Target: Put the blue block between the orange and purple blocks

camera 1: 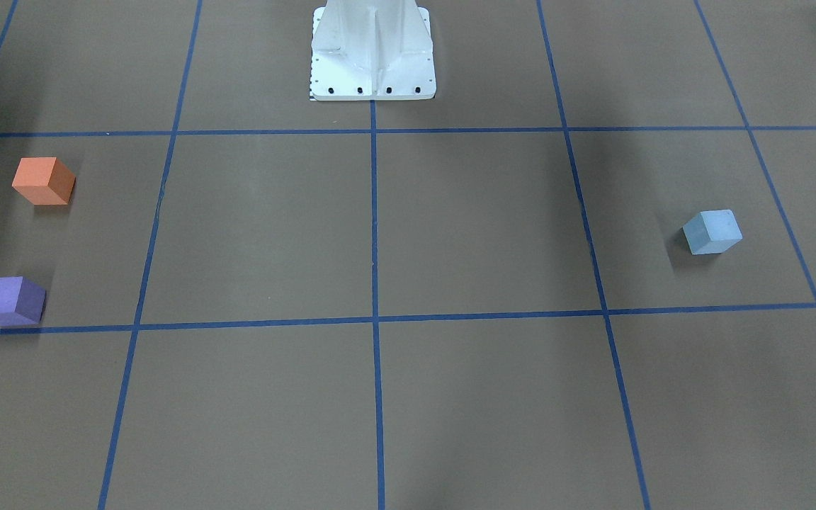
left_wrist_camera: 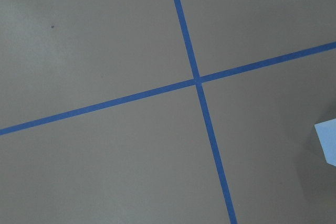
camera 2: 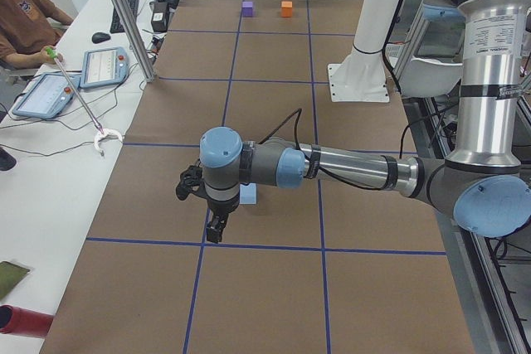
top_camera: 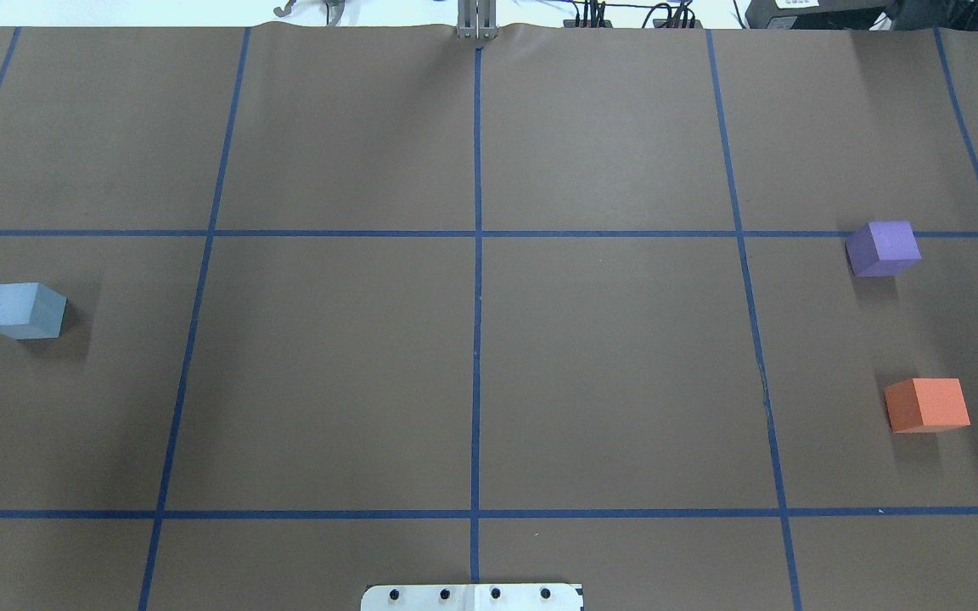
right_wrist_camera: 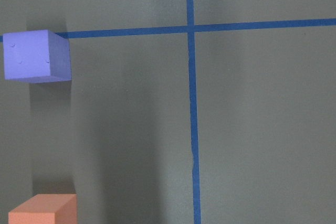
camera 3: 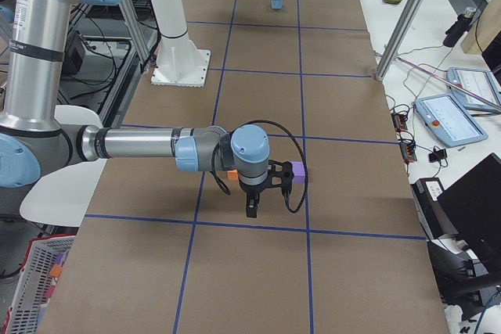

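Note:
The blue block sits at the table's left side, but at the right in the front view; its corner shows in the left wrist view. The purple block and the orange block sit apart at the right side, and both show in the right wrist view, purple and orange. My left gripper hangs above the table beside the blue block. My right gripper hangs near the purple block. I cannot tell whether either is open or shut.
The brown table carries a grid of blue tape lines. The robot's white base plate stands at the table's robot side. An operator sits beside tablets at a side desk.

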